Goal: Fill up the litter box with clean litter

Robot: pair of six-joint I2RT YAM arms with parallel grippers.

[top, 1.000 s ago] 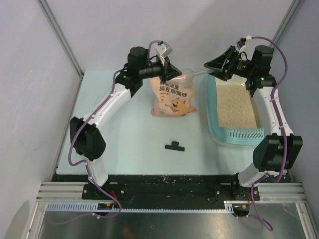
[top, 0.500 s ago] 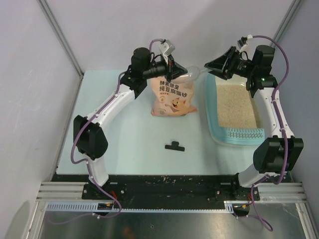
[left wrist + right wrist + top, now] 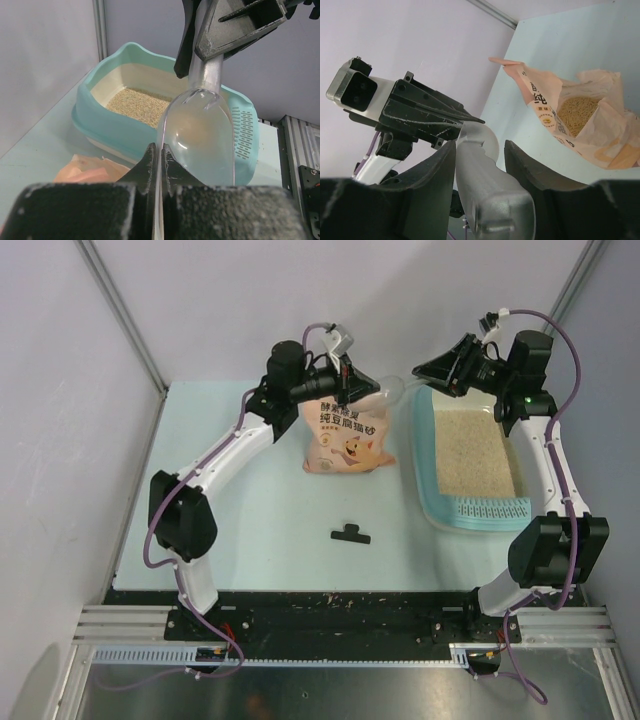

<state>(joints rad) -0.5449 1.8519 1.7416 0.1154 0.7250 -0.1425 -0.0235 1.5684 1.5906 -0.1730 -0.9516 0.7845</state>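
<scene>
Litter box to fill: clamp half-open right gripper on scoop handle before freeing left gripper, pinched on scoop rim.

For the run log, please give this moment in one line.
left gripper: shut on scoop rim | right gripper: around scoop handle, grip unclear | litter box: partly filled

Bright, even overhead light, soft shadows cast beside teal plastic litter box, mild sheen on clear plastic scoop, wrist-view foregrounds blurred
</scene>
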